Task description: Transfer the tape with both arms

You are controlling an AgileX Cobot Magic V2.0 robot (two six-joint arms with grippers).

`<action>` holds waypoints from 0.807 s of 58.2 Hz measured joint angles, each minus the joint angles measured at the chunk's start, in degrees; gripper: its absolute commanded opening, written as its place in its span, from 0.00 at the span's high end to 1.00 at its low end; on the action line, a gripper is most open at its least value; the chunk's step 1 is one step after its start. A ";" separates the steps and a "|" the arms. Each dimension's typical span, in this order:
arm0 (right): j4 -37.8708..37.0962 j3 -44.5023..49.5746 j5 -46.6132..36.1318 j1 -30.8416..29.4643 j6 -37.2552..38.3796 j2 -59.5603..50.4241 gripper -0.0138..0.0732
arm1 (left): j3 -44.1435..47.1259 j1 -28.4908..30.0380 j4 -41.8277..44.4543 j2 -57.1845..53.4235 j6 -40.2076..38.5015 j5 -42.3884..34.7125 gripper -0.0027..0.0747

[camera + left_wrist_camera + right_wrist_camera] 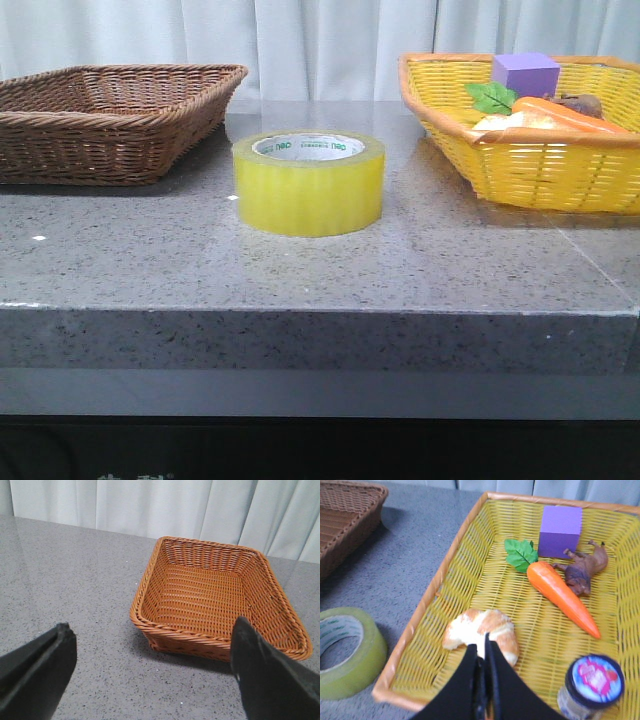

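From the front, the tape [309,183] lies flat on the grey bench [320,265], between the brown basket [105,120] and the yellow basket [520,150], apart from both. No arm shows here, so nothing has hold of it yet. It is a wide, translucent yellow roll with a white core printed in green. Its smooth round wall could, I judge, slide out of a pinch that lands off-centre, and a nudge could push it along the polished stone.

In the left wrist view, the left gripper [150,677] has its jaws spread wide and holding nothing, looking over the brown basket [220,597], which has nothing in it. The tape is out of this view, so a blind reach risks striking the basket's rim.

In the right wrist view, the right gripper [483,680] has its jaws pressed together, gripping nothing, above the yellow basket [445,575] with its bread [480,630], carrot [562,597], purple cube [561,530], toy animal [585,570] and jar [594,682]. The tape [347,652] sits on the bench just outside the basket wall. Descending with the jaws closed would knock it rather than take it.
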 measured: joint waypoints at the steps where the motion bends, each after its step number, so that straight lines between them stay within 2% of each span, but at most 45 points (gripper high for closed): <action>1: 0.10 1.16 -0.03 0.00 0.00 -0.96 0.89 | 0.00 0.00 0.00 0.00 0.00 0.00 0.17; 29: 1.36 23.24 -0.56 -0.10 0.00 -33.66 0.89 | -0.19 0.00 -0.39 0.06 0.11 0.12 0.17; 37: 1.36 25.13 -1.98 -0.10 0.04 -37.44 0.89 | -2.71 -0.57 -0.52 1.94 2.94 3.15 0.17; 47: 1.48 25.21 -2.84 -0.10 0.04 -37.72 0.89 | -10.28 -5.63 -0.56 8.35 5.46 9.39 0.17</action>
